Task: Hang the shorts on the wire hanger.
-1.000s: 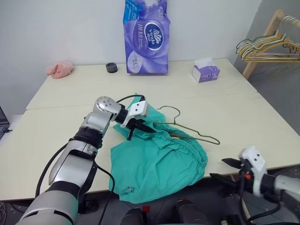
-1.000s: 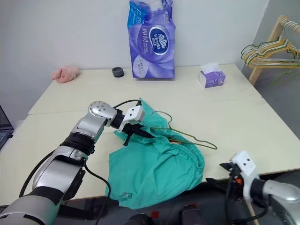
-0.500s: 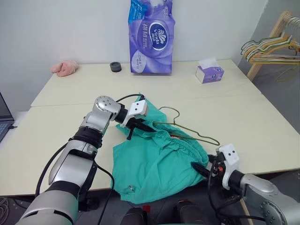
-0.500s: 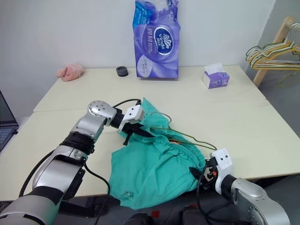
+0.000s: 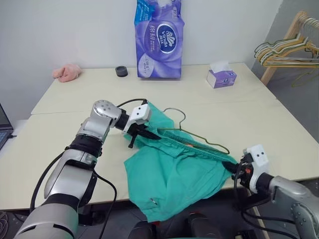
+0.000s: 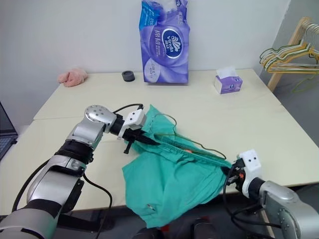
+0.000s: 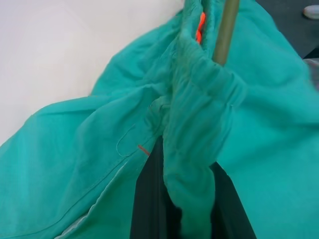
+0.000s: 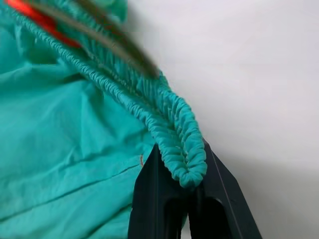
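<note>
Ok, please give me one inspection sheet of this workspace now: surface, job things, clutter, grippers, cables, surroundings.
Surface: pale table, two boards joined.
Job's things: shorts stretched by the waistband, hanging over the near edge; wire hanger lying on them.
Clutter: purple tissue pack, small tissue box, black roll, pink cloth, all at the far edge.
Grippers: left gripper and right gripper both shut on the waistband.
Cables: black cable over the left wrist.
Surroundings: rack of hangers, right.

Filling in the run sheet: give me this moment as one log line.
left gripper: shut on shorts | right gripper: shut on waistband | waistband stretched | wire hanger inside
</note>
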You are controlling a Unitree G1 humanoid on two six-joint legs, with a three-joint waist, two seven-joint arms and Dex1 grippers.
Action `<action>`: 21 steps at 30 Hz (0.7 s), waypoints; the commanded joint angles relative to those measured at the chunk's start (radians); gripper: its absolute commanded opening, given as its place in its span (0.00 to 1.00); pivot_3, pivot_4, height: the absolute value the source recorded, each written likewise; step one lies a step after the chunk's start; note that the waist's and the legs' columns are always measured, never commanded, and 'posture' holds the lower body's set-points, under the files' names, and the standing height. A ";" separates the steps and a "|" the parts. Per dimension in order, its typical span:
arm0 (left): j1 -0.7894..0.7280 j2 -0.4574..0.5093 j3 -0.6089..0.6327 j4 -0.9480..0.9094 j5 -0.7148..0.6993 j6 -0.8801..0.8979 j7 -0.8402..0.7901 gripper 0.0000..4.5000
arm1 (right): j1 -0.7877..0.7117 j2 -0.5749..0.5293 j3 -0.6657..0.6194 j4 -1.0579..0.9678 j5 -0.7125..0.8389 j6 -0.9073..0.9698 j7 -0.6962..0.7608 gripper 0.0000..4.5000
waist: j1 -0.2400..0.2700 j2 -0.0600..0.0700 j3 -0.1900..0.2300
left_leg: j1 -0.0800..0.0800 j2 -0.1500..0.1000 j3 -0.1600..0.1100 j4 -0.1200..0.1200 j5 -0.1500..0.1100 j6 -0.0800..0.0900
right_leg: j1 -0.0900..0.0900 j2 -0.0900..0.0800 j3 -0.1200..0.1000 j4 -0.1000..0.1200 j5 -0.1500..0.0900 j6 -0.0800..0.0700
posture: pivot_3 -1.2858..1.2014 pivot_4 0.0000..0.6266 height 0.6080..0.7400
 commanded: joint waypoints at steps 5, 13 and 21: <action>0.000 0.088 -0.016 -0.047 -0.010 -0.010 -0.017 0.00 | -0.021 -0.104 -0.072 0.029 0.009 -0.040 0.039 0.00 | -0.002 0.000 0.000 | 0.000 0.000 0.000 0.000 0.000 0.000 | 0.000 0.000 0.000 0.000 0.000 0.000 | 0.44 0.11 1.00; -0.008 0.058 -0.018 0.009 0.048 -0.071 0.031 0.00 | 0.027 -0.222 0.013 -0.064 -0.037 -0.116 0.092 0.00 | -0.003 0.000 0.000 | 0.000 -0.001 0.001 0.000 0.000 0.000 | 0.000 0.000 0.001 0.000 0.000 0.000 | 0.44 0.11 1.00; -0.002 -0.020 0.001 0.013 0.053 -0.077 0.104 0.00 | -0.131 -0.358 0.128 -0.094 -0.064 -0.128 0.152 0.00 | -0.005 0.000 0.000 | 0.000 -0.001 0.001 0.000 0.000 0.000 | 0.000 0.000 0.001 -0.001 0.000 0.001 | 0.43 0.11 1.00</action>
